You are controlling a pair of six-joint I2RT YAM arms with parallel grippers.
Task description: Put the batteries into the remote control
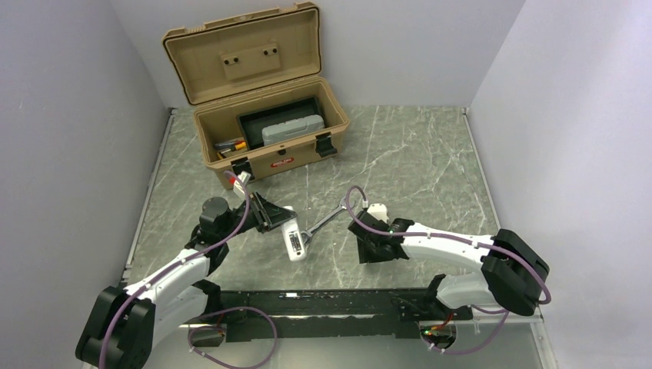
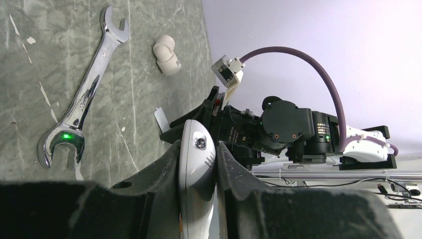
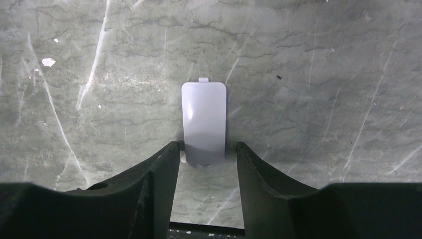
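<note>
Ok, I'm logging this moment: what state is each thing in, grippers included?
toolbox: lid open.
cover: lying flat, detached.
remote: gripped, recess uncovered.
wrench: lying flat, untouched.
left gripper: shut on remote.
right gripper: open, astride cover.

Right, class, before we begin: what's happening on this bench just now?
The left arm's fingers are shut on the white remote control, holding it near the silver wrench. The right arm's fingers stand open astride the near end of the flat battery cover, which lies on the table; they are not gripping it. No battery shows in either grip. An open tan toolbox sits at the back.
</note>
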